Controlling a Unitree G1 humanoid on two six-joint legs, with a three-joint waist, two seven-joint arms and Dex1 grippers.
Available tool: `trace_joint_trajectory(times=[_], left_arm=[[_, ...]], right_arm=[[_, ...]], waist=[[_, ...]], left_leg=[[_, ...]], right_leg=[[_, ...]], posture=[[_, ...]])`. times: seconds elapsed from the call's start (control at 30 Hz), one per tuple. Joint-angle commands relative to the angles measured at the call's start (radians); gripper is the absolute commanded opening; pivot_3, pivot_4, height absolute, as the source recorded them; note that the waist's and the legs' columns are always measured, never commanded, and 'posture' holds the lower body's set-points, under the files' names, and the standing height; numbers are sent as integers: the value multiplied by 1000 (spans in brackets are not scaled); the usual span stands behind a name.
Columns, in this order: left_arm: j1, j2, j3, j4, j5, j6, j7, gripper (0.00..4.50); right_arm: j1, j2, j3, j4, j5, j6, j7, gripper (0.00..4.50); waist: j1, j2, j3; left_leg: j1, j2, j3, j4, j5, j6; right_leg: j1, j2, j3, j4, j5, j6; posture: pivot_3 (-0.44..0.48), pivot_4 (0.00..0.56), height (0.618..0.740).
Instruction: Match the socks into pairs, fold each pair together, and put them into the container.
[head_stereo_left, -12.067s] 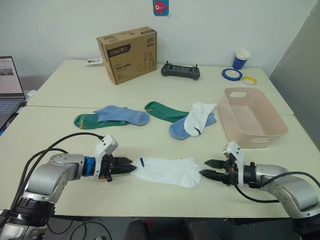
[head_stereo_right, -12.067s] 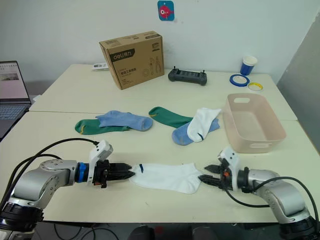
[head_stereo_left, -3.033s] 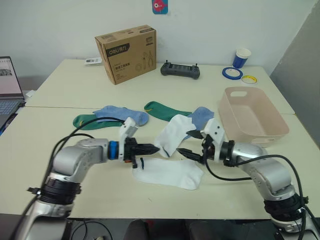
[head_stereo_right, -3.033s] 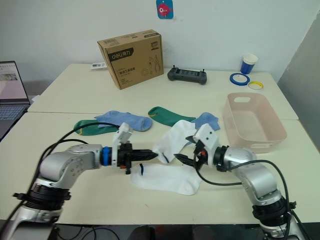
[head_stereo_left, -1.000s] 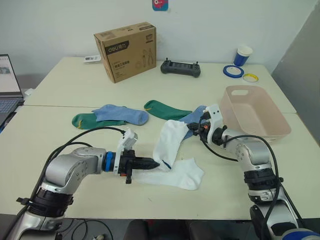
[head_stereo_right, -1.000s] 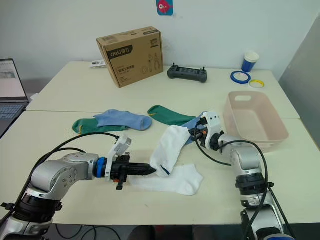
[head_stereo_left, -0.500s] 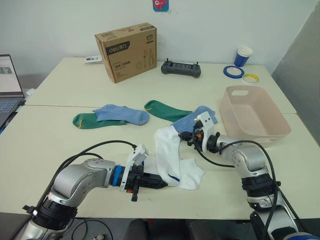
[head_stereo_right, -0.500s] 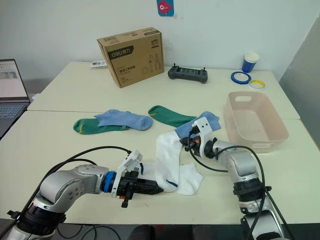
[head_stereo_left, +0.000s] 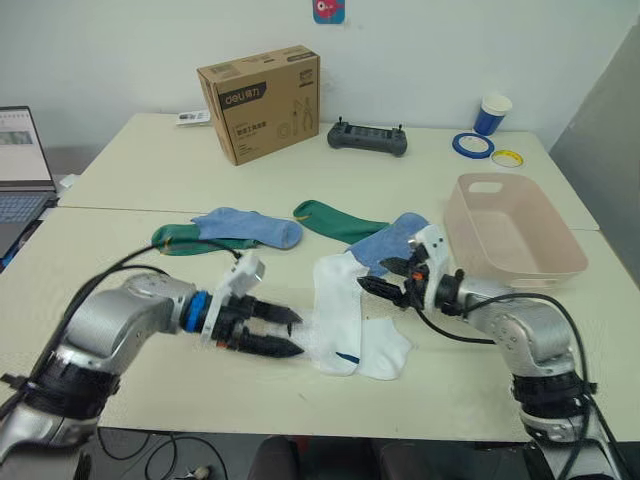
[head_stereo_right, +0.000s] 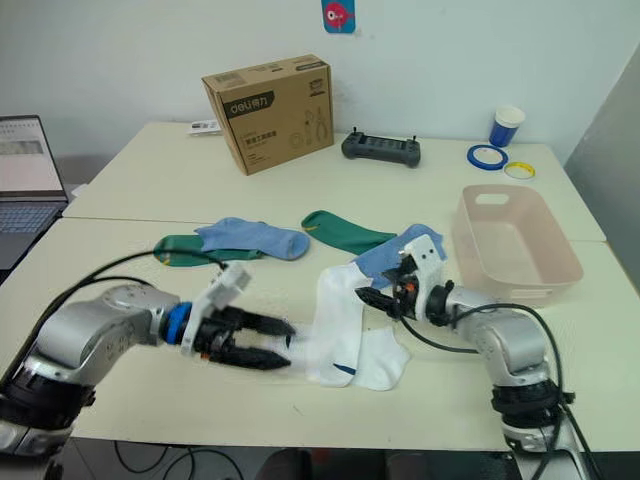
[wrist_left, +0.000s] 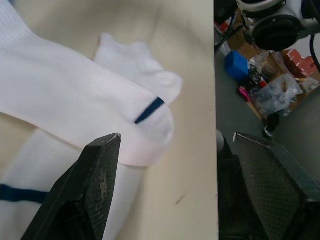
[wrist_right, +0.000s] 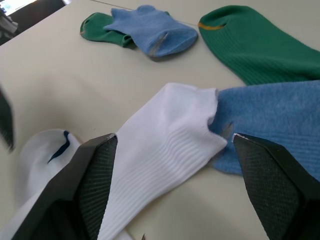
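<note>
Two white socks lying crossed at the near table edge, both grippers spread open beside them.

The left gripper (head_stereo_left: 285, 334) is hovering with its black fingers spread, tips just beside the long white ankle sock with a navy stripe (head_stereo_left: 333, 305), gripping nothing. That sock is lying across the second white ankle sock (head_stereo_left: 385, 350). The right gripper (head_stereo_left: 382, 277) is also standing spread and empty, near the upper end of the long white sock and beside a light blue sock (head_stereo_left: 394, 238). A dark green sock (head_stereo_left: 335, 220) is touching that blue one; another light blue sock (head_stereo_left: 250, 227) is overlapping a dark green sock (head_stereo_left: 180, 238) further left. The pale pink rectangular plastic basin (head_stereo_left: 512, 240) is sitting at the right, holding no socks.
</note>
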Motion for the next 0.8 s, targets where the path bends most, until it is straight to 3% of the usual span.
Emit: trace_joint_trajectory(times=[0.03,0.23,0.37,0.8], left_arm=[[-153,-105,-18,225,123,-163,27,3755],[-297,-347,-54,539,331,-445,169,3755],[-325,-426,-70,648,413,-551,196,3755],[-393,-495,-58,854,547,-707,222,3755]], right_arm=[[73,-47,-18,-158,99,77,34,3778],[133,-56,35,-193,125,126,6,3778],[139,-41,69,-176,107,136,-27,3778],[148,-14,107,-161,132,214,-76,3778]], waist=[[8,0,0],[9,0,0],[4,0,0],[5,0,-1]], left_leg=[[0,0,0,0,0,0],[0,0,0,2,0,0],[0,0,-1,1,0,1],[-1,0,-2,1,0,1]], right_leg=[[0,0,0,0,0,0],[1,1,2,0,3,-4],[1,2,2,0,3,-4],[1,2,1,1,3,-4]], posture=[[0,150,740],[0,150,740],[0,150,740],[0,150,740]])
